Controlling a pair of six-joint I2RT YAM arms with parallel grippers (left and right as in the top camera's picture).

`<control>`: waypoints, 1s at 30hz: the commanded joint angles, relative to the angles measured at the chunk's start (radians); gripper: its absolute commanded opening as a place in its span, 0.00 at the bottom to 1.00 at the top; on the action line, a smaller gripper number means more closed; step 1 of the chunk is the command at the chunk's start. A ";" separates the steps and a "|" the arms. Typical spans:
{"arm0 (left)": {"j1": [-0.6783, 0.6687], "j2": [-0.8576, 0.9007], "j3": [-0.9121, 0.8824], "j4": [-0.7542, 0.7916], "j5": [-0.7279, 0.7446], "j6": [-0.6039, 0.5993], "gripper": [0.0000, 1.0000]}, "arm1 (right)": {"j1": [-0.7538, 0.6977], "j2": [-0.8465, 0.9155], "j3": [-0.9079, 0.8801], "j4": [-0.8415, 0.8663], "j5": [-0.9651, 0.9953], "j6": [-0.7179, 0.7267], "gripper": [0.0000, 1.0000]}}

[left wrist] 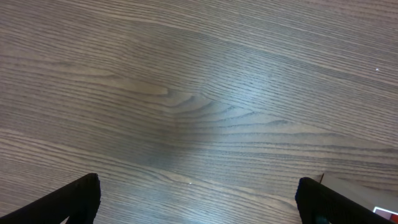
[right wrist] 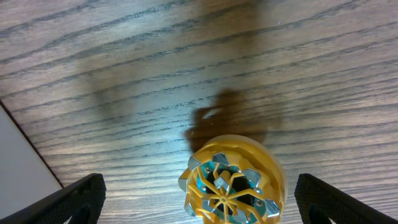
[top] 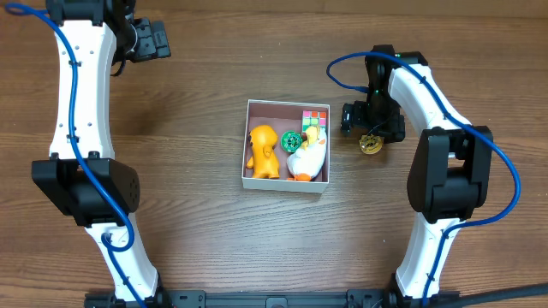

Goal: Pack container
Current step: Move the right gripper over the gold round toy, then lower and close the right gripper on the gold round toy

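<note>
The container, a shallow white-walled box with a pink inside, sits mid-table. It holds an orange animal toy, a green round toy, a white and orange duck and a multicoloured cube. A yellow round spinner toy lies on the wood right of the box; in the right wrist view it sits between my fingers. My right gripper is open above and around it, not touching it. My left gripper is open and empty over bare wood at the far left back.
The container's white wall shows at the left edge of the right wrist view. A pale corner shows at the lower right of the left wrist view. Both arms stand along the table's sides.
</note>
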 commanded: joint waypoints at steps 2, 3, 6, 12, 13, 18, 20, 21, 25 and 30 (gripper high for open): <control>-0.001 -0.007 0.023 0.001 0.006 -0.016 1.00 | -0.002 -0.021 -0.004 0.003 0.023 0.015 1.00; -0.001 -0.007 0.023 0.001 0.006 -0.016 1.00 | -0.002 -0.021 -0.004 0.003 0.029 0.015 1.00; -0.001 -0.007 0.023 0.001 0.006 -0.016 1.00 | -0.002 -0.021 -0.004 -0.001 0.045 0.015 1.00; -0.001 -0.007 0.023 0.001 0.006 -0.016 1.00 | -0.002 -0.021 -0.005 -0.008 0.062 0.025 1.00; -0.001 -0.007 0.023 0.001 0.006 -0.016 1.00 | -0.002 -0.021 -0.005 -0.011 0.063 0.039 1.00; -0.001 -0.007 0.023 0.001 0.006 -0.016 1.00 | -0.002 -0.021 -0.005 -0.019 0.071 0.065 1.00; -0.001 -0.007 0.023 0.001 0.006 -0.016 1.00 | -0.002 -0.021 -0.005 -0.025 0.070 0.065 1.00; -0.001 -0.007 0.023 0.001 0.006 -0.016 1.00 | -0.002 -0.021 -0.005 -0.028 0.070 0.065 1.00; -0.001 -0.007 0.023 0.001 0.006 -0.016 1.00 | -0.002 -0.021 -0.005 -0.016 0.069 0.064 1.00; -0.001 -0.007 0.023 0.001 0.006 -0.016 1.00 | -0.002 -0.021 -0.019 -0.002 0.070 0.060 1.00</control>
